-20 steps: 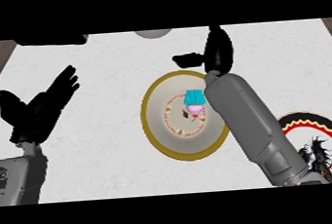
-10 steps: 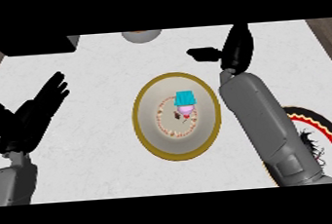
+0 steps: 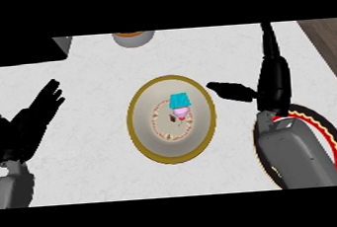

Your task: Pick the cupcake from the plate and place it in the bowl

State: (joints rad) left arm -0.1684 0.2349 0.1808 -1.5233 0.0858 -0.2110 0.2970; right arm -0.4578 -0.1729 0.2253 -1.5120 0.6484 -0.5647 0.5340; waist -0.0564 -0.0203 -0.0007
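Note:
A cupcake (image 3: 180, 106) with a blue wrapper and pink top lies on its side in the middle of a cream vessel with a gold rim (image 3: 137, 132), at the counter's centre. My right hand (image 3: 273, 81) stands just right of that rim, fingers straight and pointing away, thumb stretched left toward it, holding nothing. My left hand (image 3: 27, 126) rests open at the left edge, fingers up, well apart from the cupcake. A dark plate with a red and white patterned rim (image 3: 333, 141) lies at the lower right, mostly hidden under my right forearm.
A grey round pot (image 3: 133, 38) sits at the far edge of the counter, above the gold-rimmed vessel. A dark block (image 3: 21, 51) fills the far left corner. The counter's right edge meets a dark wooden floor (image 3: 330, 37).
The view has shifted, so the gold-rimmed vessel sits further left. My right hand has swung right and nearer, its forearm off the vessel. The left hand barely moved.

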